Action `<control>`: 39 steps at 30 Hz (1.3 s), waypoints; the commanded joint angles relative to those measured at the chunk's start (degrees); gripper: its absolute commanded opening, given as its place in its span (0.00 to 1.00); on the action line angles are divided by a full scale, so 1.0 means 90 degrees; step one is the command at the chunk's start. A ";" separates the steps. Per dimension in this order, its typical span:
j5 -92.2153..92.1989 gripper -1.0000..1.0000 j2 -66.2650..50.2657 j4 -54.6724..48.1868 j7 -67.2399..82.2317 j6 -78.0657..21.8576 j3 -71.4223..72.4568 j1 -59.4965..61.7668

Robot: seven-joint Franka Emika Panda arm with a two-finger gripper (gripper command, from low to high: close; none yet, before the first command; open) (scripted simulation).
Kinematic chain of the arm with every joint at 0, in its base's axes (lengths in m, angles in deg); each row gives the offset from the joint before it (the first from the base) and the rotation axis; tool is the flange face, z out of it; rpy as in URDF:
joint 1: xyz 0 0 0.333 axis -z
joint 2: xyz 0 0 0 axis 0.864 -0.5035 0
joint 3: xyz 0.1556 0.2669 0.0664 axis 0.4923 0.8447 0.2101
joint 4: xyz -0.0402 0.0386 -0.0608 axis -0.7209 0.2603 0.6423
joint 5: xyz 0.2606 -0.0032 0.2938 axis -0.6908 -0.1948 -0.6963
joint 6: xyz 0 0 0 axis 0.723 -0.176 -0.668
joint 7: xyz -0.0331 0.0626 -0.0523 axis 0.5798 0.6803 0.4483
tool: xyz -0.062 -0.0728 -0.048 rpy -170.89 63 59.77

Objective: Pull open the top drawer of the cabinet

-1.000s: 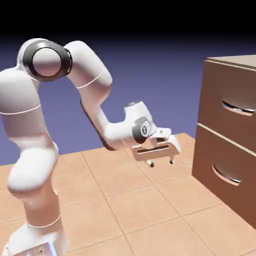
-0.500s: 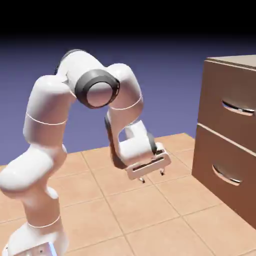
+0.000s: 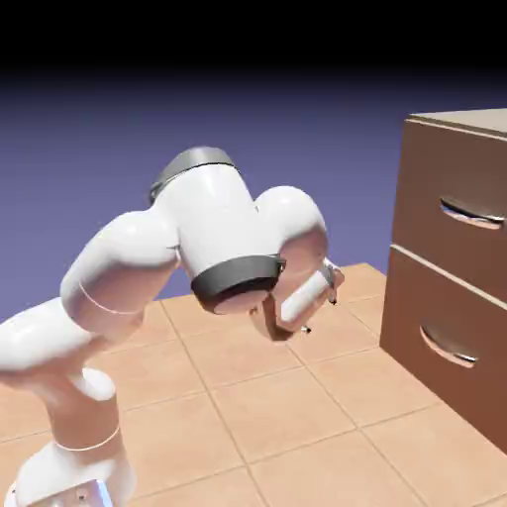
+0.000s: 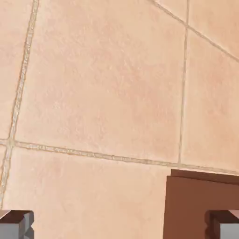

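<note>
Exterior view: approach only, top drawer (image 3: 457,213) not yet opened.
Gripper (image 3: 319,309) jaws spread wide, nothing between them, aimed down at the tiled floor (image 4: 102,93); a corner of the cabinet (image 3: 436,277) sits beside one fingertip. Handle (image 3: 471,212) lies above and beyond the jaws, untouched. Reach, grasp and pull all remain.

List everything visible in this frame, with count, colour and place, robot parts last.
cabinet: one, brown wood with lighter tan top, right edge of the exterior view
top drawer: one, brown front, curved silver handle, closed
lower drawer: one, brown front, silver handle, closed
tiled surface: one, tan tiles, under arm and cabinet
arm: one, white with grey joint rings, bent low at left and centre
gripper: one, grey fingertips apart, nothing between them, facing the tiles
</note>
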 commanded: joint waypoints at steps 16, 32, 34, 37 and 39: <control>0.4414 1.00 -0.3007 -0.1091 0.0013 -0.0820 0.2705 0.2356; 0.4543 0.00 -0.2426 -0.1204 -0.0668 -0.0660 0.2541 0.2355; 0.4635 0.00 -0.1965 -0.1325 -0.1194 -0.0527 0.2418 0.2338; 0.4771 0.00 -0.1273 -0.1446 -0.1986 -0.0337 0.2290 0.2381; 0.4822 0.00 -0.0964 -0.1145 -0.2374 -0.0318 0.2426 0.2739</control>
